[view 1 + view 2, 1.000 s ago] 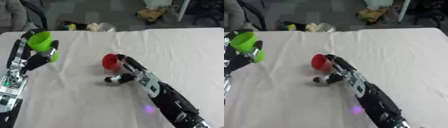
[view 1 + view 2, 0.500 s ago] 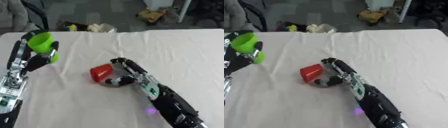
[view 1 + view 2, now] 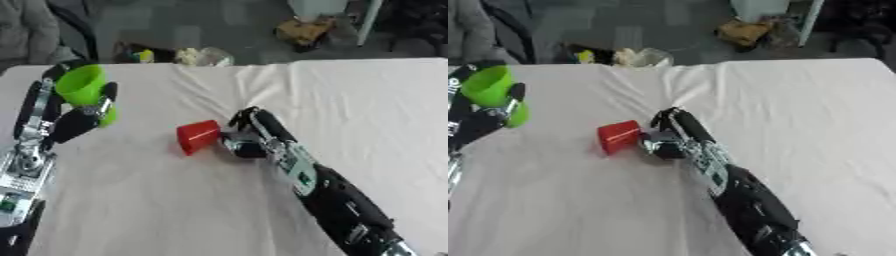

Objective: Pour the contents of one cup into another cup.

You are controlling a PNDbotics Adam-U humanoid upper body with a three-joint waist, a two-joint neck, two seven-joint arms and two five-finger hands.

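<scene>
Right hand (image 3: 248, 140) mid-frame, fingers touching the end of the red cup (image 3: 199, 136), tipped on its side on the white tablecloth (image 3: 367, 110). Left hand (image 3: 74, 117) upper left, wrapped round the upright green cup (image 3: 83, 87).

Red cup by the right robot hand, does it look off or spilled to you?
Yes. The red cup is tipped sideways at the right robot hand, its mouth facing left, toward the green cup that the left robot hand holds upright. No spilled contents show on the white tablecloth.
</scene>
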